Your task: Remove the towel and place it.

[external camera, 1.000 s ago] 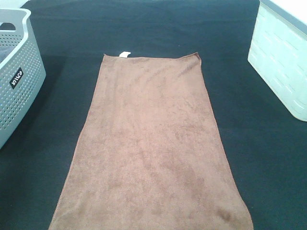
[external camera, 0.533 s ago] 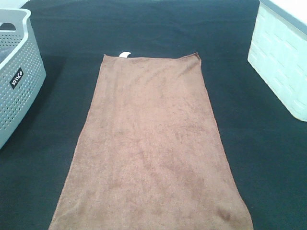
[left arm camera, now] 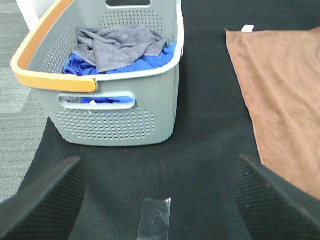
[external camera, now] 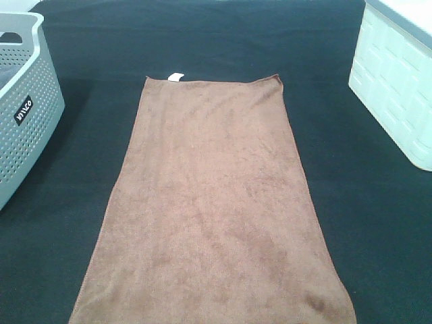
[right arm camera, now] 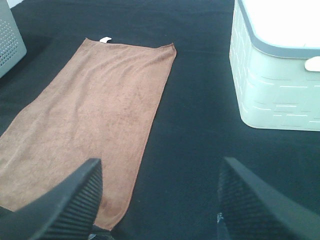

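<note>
While the towel [external camera: 212, 202] lies flat on the black cloth [external camera: 351, 202], long axis running straight away from the robot, both claws hang open and empty, left gripper [left arm camera: 160, 200] off its left edge, right gripper [right arm camera: 157, 200] nearer, beside its near right corner.

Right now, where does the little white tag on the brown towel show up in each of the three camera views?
Exterior high: white tag at the towel's far short edge, near its left corner.
Left wrist: tag at the towel's corner nearest the grey basket.
Right wrist: tag at the towel's far corner.
Shared landmark: the grey basket, in all three views.
</note>
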Robot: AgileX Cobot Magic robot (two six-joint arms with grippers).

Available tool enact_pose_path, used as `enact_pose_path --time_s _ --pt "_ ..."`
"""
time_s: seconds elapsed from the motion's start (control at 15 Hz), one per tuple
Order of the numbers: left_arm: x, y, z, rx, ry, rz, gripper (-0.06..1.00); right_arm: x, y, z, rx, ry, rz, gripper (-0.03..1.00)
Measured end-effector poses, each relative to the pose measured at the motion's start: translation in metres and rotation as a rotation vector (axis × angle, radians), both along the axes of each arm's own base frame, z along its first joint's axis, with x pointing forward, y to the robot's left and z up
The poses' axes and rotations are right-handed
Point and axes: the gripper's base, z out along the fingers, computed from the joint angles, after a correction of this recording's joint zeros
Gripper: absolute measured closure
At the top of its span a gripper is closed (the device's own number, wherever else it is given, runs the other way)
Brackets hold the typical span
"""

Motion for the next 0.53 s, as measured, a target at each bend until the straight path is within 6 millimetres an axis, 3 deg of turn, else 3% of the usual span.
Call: enact_pose_path --time_s 0.2,0.33,0.4,0.53 --pt "0.006 0.000 -0.012 0.000 0.046 -0.002 0.18 0.005 0.001 -0.012 -0.003 0.033 0.002 0.36" --pt "0.020 -0.002 -0.037 -0.016 0.141 -0.021 0.18 0.021 0.003 -0.041 -0.017 0.150 0.002 0.36" --pt "0.023 -0.003 -0.041 -0.015 0.140 -0.041 0.18 0.027 0.003 -0.053 -0.022 0.198 0.002 0.36" --pt "0.031 -0.007 -0.041 -0.027 0.068 -0.088 0.18 0.035 0.004 -0.055 -0.013 0.149 -0.003 0.36"
